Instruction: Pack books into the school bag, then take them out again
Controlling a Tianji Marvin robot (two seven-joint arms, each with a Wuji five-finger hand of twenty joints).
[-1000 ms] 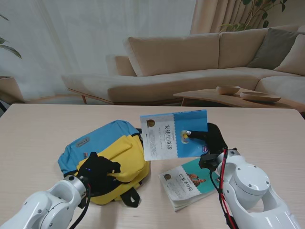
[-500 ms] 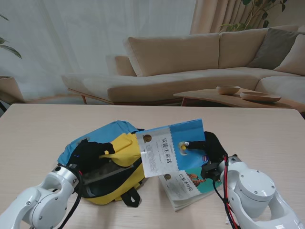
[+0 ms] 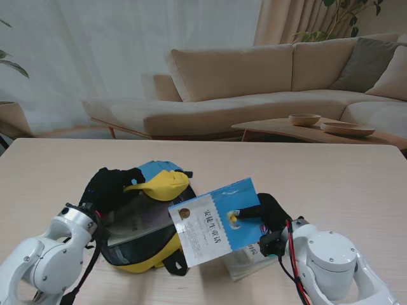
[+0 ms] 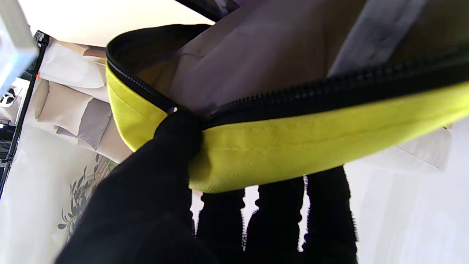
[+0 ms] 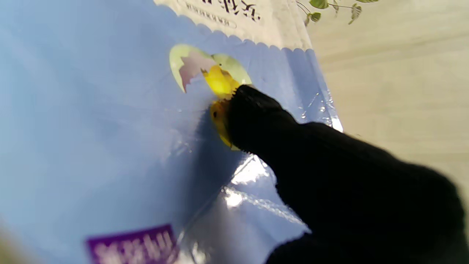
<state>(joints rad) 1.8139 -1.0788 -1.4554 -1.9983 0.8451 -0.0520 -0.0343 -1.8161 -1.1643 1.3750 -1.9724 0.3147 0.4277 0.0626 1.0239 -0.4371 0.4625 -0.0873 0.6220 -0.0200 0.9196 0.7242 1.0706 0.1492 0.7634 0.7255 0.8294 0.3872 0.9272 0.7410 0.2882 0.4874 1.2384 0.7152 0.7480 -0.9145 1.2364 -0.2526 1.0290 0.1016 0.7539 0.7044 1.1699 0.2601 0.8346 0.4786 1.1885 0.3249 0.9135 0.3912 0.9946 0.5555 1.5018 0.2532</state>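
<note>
A beige sofa and a low coffee table stand behind the pale wooden worktop. Since the earlier frames the left hand has lifted the yellow flap higher, so the school bag now gapes wider; the hand is clenched on the flap's zippered edge, thumb on one side and fingers on the other. The right hand grips the blue book, which has come down and leftward, its lower corner now close to the bag's opening. The cover is light blue with a white scalloped panel, a small yellow chick picture and Chinese lettering. A second book lies flat on the worktop, mostly hidden beneath the held one.
</note>
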